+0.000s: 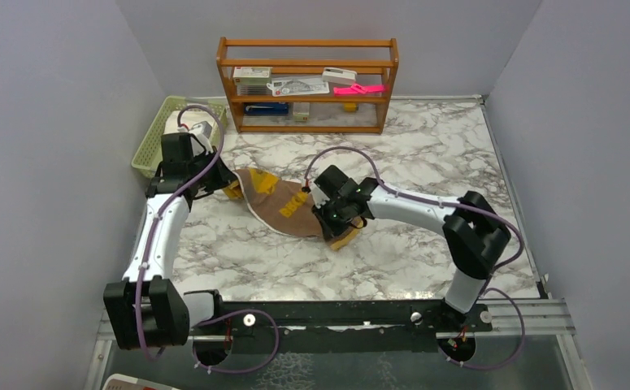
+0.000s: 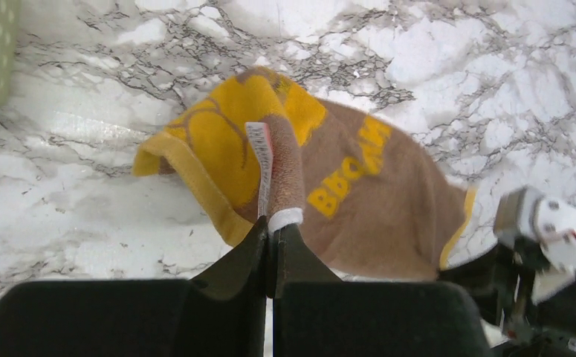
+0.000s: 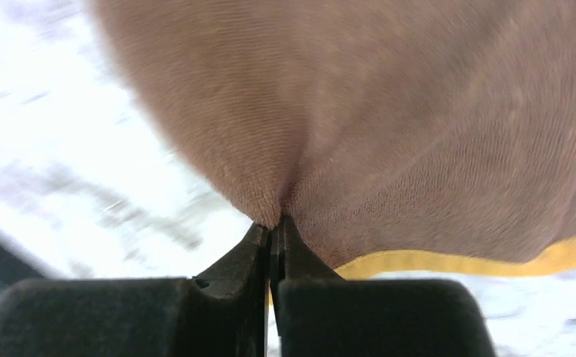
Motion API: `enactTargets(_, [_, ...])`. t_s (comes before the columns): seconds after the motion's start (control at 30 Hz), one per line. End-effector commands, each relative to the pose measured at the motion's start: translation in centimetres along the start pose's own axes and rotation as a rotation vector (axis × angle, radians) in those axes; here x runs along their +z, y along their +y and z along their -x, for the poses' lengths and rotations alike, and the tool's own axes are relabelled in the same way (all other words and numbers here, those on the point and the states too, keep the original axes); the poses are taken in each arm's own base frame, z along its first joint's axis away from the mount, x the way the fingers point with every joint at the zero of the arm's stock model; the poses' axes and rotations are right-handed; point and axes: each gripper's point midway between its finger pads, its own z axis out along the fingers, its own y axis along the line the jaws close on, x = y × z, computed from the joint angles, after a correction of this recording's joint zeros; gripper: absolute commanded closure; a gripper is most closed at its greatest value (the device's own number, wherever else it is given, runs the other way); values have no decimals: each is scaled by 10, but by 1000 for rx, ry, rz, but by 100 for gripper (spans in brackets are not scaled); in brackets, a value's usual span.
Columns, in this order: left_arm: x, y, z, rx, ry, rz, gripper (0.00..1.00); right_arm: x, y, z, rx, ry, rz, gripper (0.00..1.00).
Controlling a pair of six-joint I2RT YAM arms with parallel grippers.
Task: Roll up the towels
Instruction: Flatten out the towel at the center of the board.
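Observation:
The brown towel [image 1: 283,207] with mustard-yellow trim and lettering lies on the marble table, stretched between both grippers. My left gripper [image 1: 227,187] is shut on its left corner, where a white label and a raised brown fold [image 2: 285,160] meet the closed tips [image 2: 273,224]. My right gripper [image 1: 337,221] is shut on a pinch of brown cloth [image 3: 381,111] near the yellow hem at the towel's right end, jaws together [image 3: 276,223]. A whitish bundle [image 1: 167,123], possibly the cream towel, lies in the green basket, partly hidden by my left wrist.
The green basket [image 1: 150,145] stands at the far left against the wall. A wooden shelf [image 1: 307,81] holding small items stands at the back. Grey walls close both sides. My right wrist [image 2: 541,223] shows at the left wrist view's right edge.

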Motion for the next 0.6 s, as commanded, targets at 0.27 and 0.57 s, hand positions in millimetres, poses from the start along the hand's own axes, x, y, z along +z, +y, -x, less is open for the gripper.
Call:
enactTargets(0.27, [-18,-33,30,49,-43,-27,100,-158,-68,55,454,-439,373,22])
enactTargets(0.57, [10,-19,5,64,51,18,100,-142,-71,60,65,-463,-166,9])
